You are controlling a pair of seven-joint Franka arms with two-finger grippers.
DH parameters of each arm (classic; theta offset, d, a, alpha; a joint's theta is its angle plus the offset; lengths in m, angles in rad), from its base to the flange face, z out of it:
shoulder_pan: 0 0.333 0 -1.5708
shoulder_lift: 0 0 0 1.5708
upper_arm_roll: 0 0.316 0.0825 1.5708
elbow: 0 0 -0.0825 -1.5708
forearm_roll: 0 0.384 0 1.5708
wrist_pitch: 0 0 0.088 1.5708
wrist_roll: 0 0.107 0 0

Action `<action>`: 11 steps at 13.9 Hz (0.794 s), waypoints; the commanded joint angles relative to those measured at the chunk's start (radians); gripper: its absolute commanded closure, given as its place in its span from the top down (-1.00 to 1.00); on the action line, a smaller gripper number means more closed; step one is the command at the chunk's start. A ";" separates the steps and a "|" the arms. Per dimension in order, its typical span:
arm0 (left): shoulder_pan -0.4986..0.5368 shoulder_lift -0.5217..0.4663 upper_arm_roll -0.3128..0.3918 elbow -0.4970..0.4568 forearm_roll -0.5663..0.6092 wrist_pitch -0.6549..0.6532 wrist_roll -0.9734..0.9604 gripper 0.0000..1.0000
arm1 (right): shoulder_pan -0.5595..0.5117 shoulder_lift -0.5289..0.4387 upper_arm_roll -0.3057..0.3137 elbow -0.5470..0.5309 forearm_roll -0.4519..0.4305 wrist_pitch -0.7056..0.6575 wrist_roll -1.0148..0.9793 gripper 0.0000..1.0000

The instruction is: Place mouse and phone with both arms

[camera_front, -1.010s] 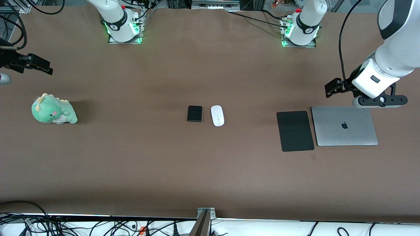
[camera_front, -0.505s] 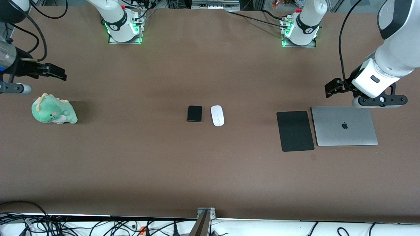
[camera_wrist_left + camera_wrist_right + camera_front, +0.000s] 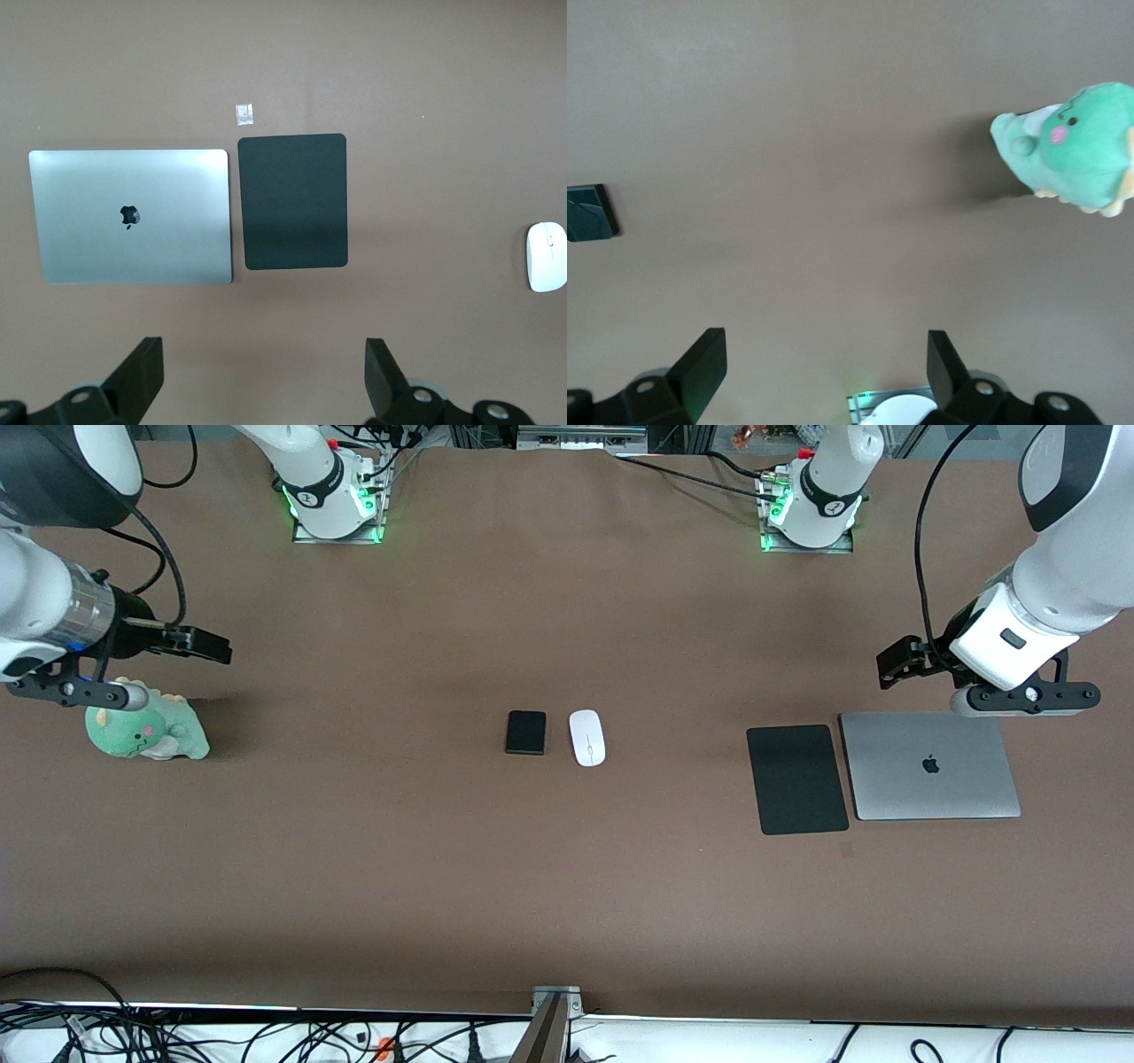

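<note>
The white oval mouse (image 3: 586, 737) and the small black phone (image 3: 525, 732) lie side by side at the middle of the table, the phone toward the right arm's end. My right gripper (image 3: 211, 647) hangs open and empty over bare table just beside the plush. The right wrist view shows its gripper (image 3: 824, 367) open, with the phone (image 3: 589, 212) at the frame's edge. Open and empty too, my left gripper (image 3: 897, 664) hovers by the laptop's farther edge. In the left wrist view that gripper (image 3: 266, 372) is spread wide and the mouse (image 3: 547, 257) shows at the rim.
A green plush dinosaur (image 3: 146, 729) sits at the right arm's end of the table. A flat black mat (image 3: 796, 779) and a closed silver laptop (image 3: 928, 765) lie side by side at the left arm's end. Cables run along the table's front edge.
The right arm has swung in from the table's end toward the middle, its gripper now past the plush dinosaur. The left arm, the mouse and the phone have not moved.
</note>
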 commanded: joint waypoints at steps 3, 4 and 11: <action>0.011 -0.002 -0.011 0.012 0.000 -0.016 0.001 1.00 | 0.089 0.043 -0.003 -0.017 0.022 0.071 0.129 1.00; 0.011 -0.002 -0.011 0.012 0.000 -0.016 0.001 1.00 | 0.106 0.055 -0.003 -0.017 0.022 0.085 0.151 1.00; 0.011 -0.002 -0.011 0.012 0.000 -0.016 -0.004 1.00 | 0.264 0.161 -0.003 -0.017 0.022 0.234 0.296 1.00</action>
